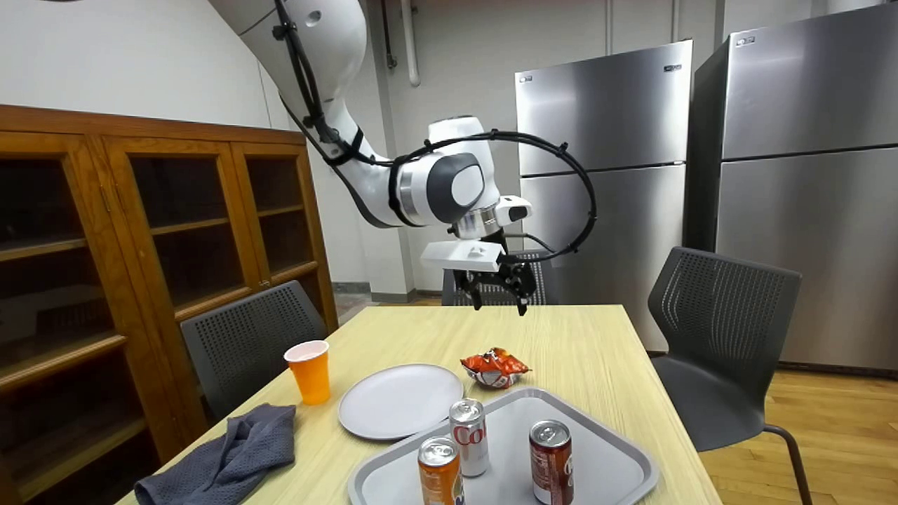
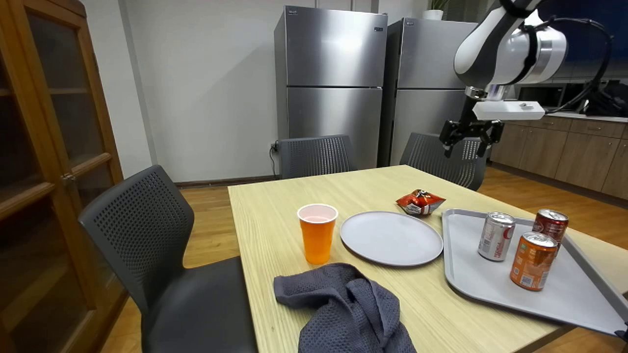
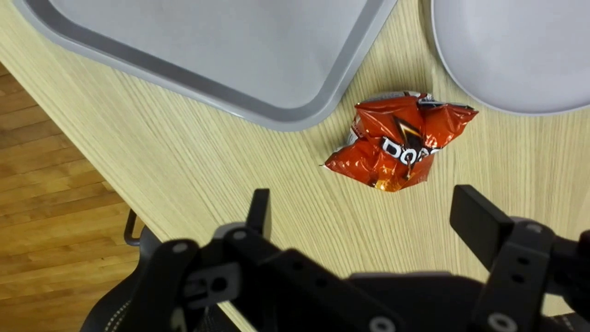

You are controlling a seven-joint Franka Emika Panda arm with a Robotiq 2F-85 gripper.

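My gripper (image 1: 499, 306) is open and empty, above the far end of the table in both exterior views (image 2: 464, 152). In the wrist view its two black fingers (image 3: 362, 207) stand wide apart over bare table. The nearest thing is a crumpled red Doritos bag (image 3: 396, 143), just ahead of the fingertips and lower down, not touched. The bag lies on the table in both exterior views (image 1: 495, 366) (image 2: 420, 202). Beside it are a grey tray (image 3: 221, 46) and a round light-grey plate (image 3: 516, 50).
On the tray (image 1: 505, 435) stand a silver can (image 1: 468, 438), an orange can (image 1: 440, 477) and a dark red can (image 1: 551, 463). An orange cup (image 2: 318, 235) and a dark grey cloth (image 2: 353, 314) are beside the plate (image 2: 391, 238). Chairs (image 1: 729, 351) surround the table.
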